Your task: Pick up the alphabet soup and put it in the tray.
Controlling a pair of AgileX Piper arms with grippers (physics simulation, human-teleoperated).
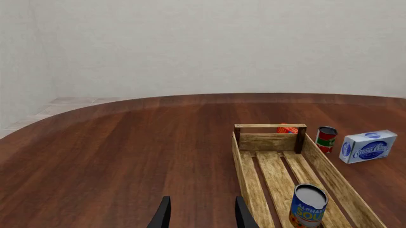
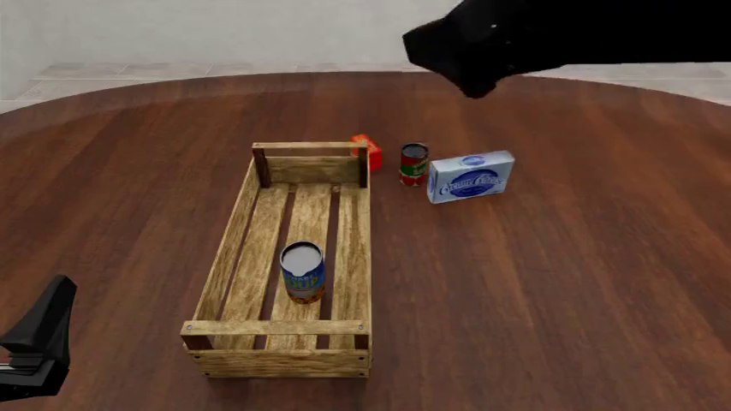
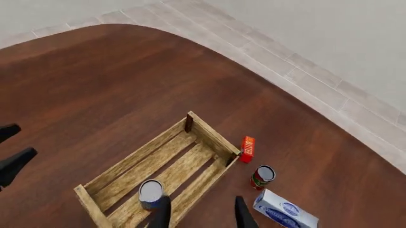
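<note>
The alphabet soup (image 2: 303, 272), a blue and orange can with a pale top, stands upright on the slat floor of the tray (image 2: 228, 248), in the half nearer me. Both wrist views show it there too: the soup (image 1: 309, 206) in the tray (image 1: 269, 141), and the soup (image 3: 151, 194) in the tray (image 3: 133, 154). My left gripper (image 1: 202, 198) is open and empty, low over the table to the left of the tray. High above the scene, my right gripper (image 3: 201, 199) is open with nothing between its fingers.
Just beyond the tray's far end lies a small red box (image 2: 367, 151). A red-and-green can (image 2: 413, 163) and a blue-white box (image 2: 470, 176) stand to its right. The right arm (image 2: 491, 43) hangs dark at the top. The round table's edge curves along the back.
</note>
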